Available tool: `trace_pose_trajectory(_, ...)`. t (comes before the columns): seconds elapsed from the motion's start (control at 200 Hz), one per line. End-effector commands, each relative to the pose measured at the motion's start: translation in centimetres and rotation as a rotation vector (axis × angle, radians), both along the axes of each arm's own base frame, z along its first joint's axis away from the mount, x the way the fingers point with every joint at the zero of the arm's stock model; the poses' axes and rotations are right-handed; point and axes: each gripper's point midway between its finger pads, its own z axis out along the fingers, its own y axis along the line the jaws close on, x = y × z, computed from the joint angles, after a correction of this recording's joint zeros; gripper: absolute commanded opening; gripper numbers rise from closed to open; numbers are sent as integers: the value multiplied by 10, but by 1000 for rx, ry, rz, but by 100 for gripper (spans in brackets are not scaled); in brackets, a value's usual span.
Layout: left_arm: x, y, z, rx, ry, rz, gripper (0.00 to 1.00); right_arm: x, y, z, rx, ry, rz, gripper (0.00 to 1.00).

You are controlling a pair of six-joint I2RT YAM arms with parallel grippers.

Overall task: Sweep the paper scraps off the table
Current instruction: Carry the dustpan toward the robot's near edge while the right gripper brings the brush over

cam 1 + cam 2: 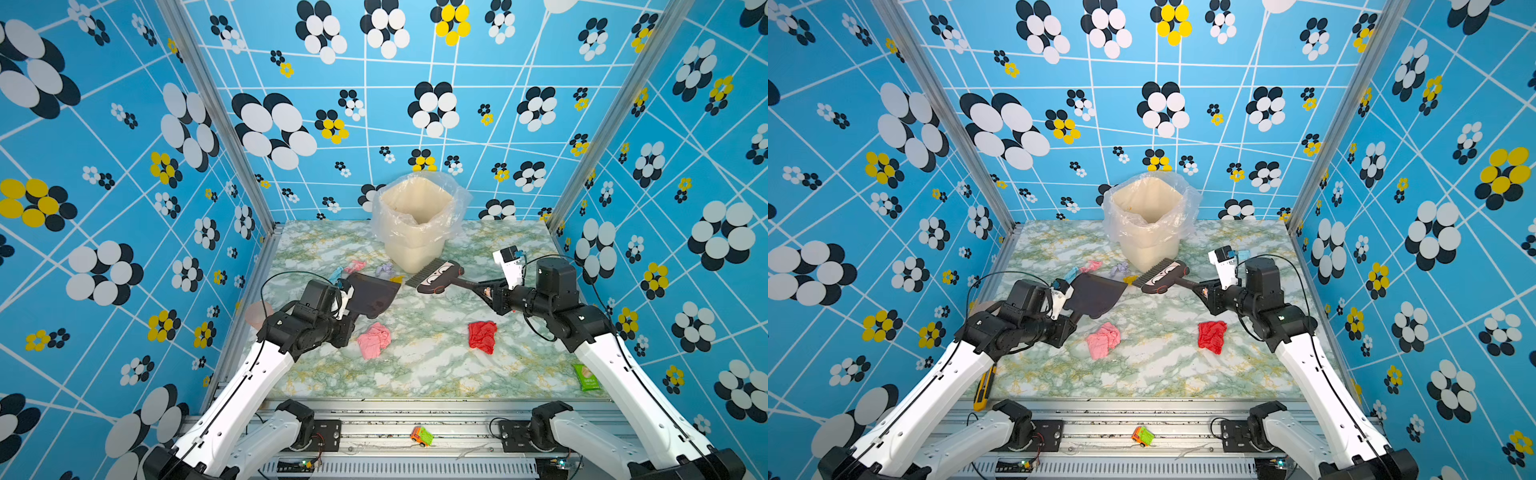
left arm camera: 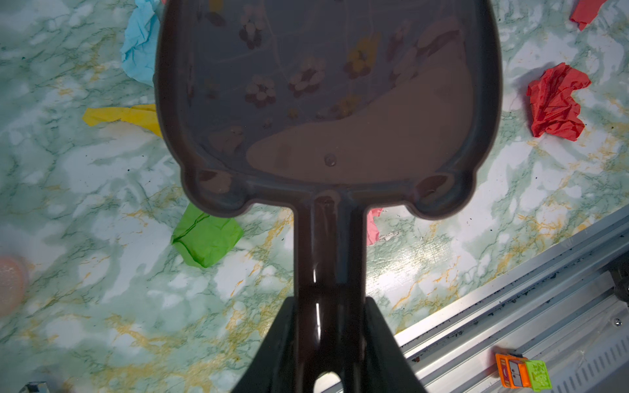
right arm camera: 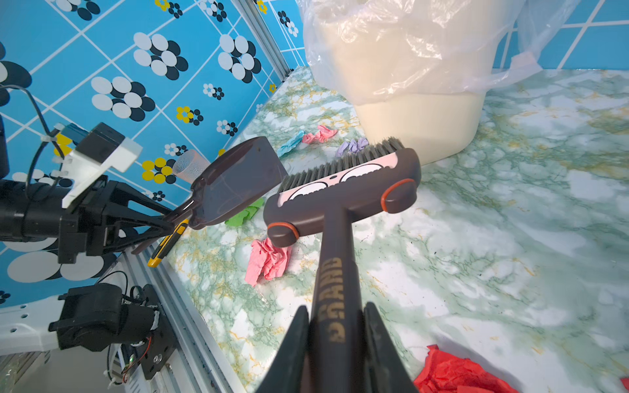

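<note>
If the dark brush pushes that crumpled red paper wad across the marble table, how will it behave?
The crumpled red paper wad is thin, airy sheet, so probably light and easy to slide. Its irregular loose folds may squash or tumble rather than roll straight.

On the green-white marble-patterned square tabletop [image 1: 415,374]: cream plastic bin with clear liner [image 1: 415,253] at the far edge; crumpled pink paper wad [image 1: 374,340] and red paper wad [image 1: 482,336] mid-surface; flat green snack packet [image 1: 586,376] by the near right corner.

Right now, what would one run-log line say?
left pincer: holds dustpan | right pincer: holds brush | paper scraps: on table
</note>
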Motion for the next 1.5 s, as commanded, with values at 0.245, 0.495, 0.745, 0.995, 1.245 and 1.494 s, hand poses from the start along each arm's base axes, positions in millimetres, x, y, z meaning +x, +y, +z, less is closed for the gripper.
trace_pose_trajectory(0.245,23,21,23,-118,-22,160,0,-10,64,9,5,-155,230,0)
trace_pose_trajectory(0.495,33,40,27,-163,-9,248,0,-24,141,-13,-40,-224,389,0)
trace_pose_trajectory(0.745,34,51,24,-173,-1,288,0,-29,211,-36,-31,-233,507,0)
trace_pose_trajectory(0.995,33,57,24,-187,-12,308,0,-20,250,-51,35,-165,553,0)
trace_pose_trajectory(1.245,36,58,20,-196,-4,308,0,-16,266,-90,-75,-60,589,0)
trace_pose_trajectory(1.494,37,59,18,-198,-3,309,0,-12,242,-122,-262,-12,548,0)
